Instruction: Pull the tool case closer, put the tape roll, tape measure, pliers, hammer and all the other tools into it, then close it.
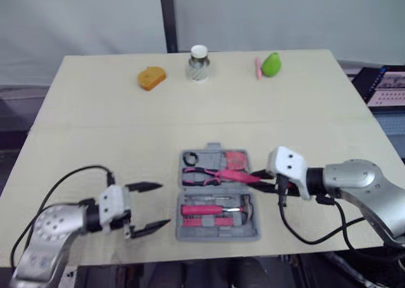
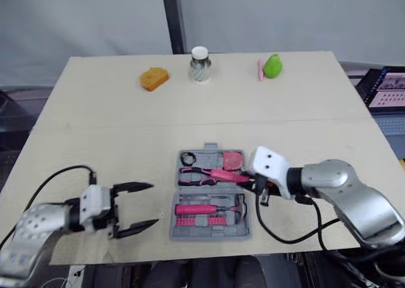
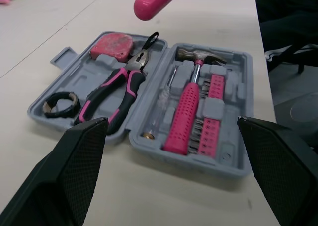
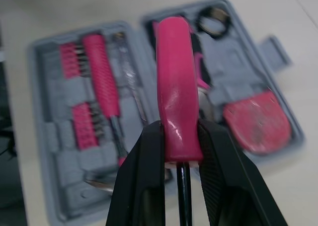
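Matt grey plastic noted on tool case (image 3: 233, 159); glossy smooth pink plastic on screwdriver handle (image 4: 174, 87); dotted texture on hammer grip (image 3: 184, 116), metal hammer head (image 3: 191, 54). Matt worktop (image 1: 114, 130), possibly laminate.

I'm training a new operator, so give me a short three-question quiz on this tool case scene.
1. True or false: the left gripper is open and empty.
2. What does the right gripper hold? A wrench; B pink-handled screwdriver; C paintbrush.
3. Which pink-and-black tool lies in the tool case's far half?
Key: 1 true; 2 B; 3 pliers.
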Tool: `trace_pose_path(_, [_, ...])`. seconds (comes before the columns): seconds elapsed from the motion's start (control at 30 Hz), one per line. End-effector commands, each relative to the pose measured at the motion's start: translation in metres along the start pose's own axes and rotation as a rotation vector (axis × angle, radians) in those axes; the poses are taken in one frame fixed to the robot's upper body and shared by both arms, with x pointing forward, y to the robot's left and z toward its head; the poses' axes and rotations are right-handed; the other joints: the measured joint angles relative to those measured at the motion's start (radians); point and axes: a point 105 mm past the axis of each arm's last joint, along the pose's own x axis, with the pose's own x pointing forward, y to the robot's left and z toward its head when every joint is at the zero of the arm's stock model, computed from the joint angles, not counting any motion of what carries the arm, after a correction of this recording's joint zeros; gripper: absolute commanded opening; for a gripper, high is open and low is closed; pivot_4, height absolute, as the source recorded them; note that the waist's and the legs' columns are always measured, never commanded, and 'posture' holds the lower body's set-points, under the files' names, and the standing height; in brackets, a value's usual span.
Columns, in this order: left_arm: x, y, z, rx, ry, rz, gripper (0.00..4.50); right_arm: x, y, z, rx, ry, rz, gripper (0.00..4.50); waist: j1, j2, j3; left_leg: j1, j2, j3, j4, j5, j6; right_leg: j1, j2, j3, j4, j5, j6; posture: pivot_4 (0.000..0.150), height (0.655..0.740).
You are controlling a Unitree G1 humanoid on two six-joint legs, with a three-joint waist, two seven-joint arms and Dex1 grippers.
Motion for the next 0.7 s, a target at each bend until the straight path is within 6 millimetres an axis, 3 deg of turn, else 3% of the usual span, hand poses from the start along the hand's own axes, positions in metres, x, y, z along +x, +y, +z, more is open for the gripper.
trace_pose_path(0.03, [-0.019, -0.012, 0.008, 0.041, 0.005, 0.028, 4.5, 0.015, 0.025, 0.009, -0.057, 0.033, 0.112, 0.41, 0.007, 0.0, 0.0, 0.0, 0.0, 0.0, 0.0, 0.0, 0.0, 0.001, 0.0, 0.0, 0.0, 0.0, 0.0, 0.15, 0.74])
trace_pose_path(0.17, [-0.032, -0.038, 0.002, 0.026, 0.032, 0.039, 4.5, 0.048, 0.049, 0.005, -0.103, 0.106, 0.185, 0.41, 0.003, -0.002, 0.0, 0.0, -0.001, -0.001, 0.001, -0.001, 0.0, 0.001, 0.0, 0.001, -0.002, 0.0, 0.0, 0.15, 0.74])
trace_pose_path(0.3, [-0.039, -0.053, -0.001, 0.012, 0.051, 0.061, 4.5, 0.066, 0.061, 0.008, -0.108, 0.135, 0.193, 0.41, 0.003, -0.002, 0.0, 0.0, -0.001, 0.0, 0.001, -0.001, 0.0, 0.001, 0.0, 0.001, -0.001, 0.0, 0.0, 0.15, 0.74])
trace_pose_path(0.47, [-0.05, -0.069, -0.013, -0.018, 0.091, 0.067, 4.5, 0.076, 0.071, 0.009, -0.112, 0.156, 0.205, 0.41, 0.003, -0.002, 0.0, 0.0, -0.001, 0.0, 0.0, -0.002, 0.0, 0.001, 0.0, 0.001, -0.002, 0.0, 0.0, 0.15, 0.74])
trace_pose_path(0.7, [-0.052, -0.075, -0.015, -0.031, 0.104, 0.072, 4.5, 0.08, 0.083, 0.003, -0.096, 0.184, 0.231, 0.41, 0.001, -0.002, 0.0, 0.0, 0.0, 0.0, 0.0, -0.002, 0.0, 0.0, 0.001, 0.001, -0.002, 0.0, 0.0, 0.15, 0.74])
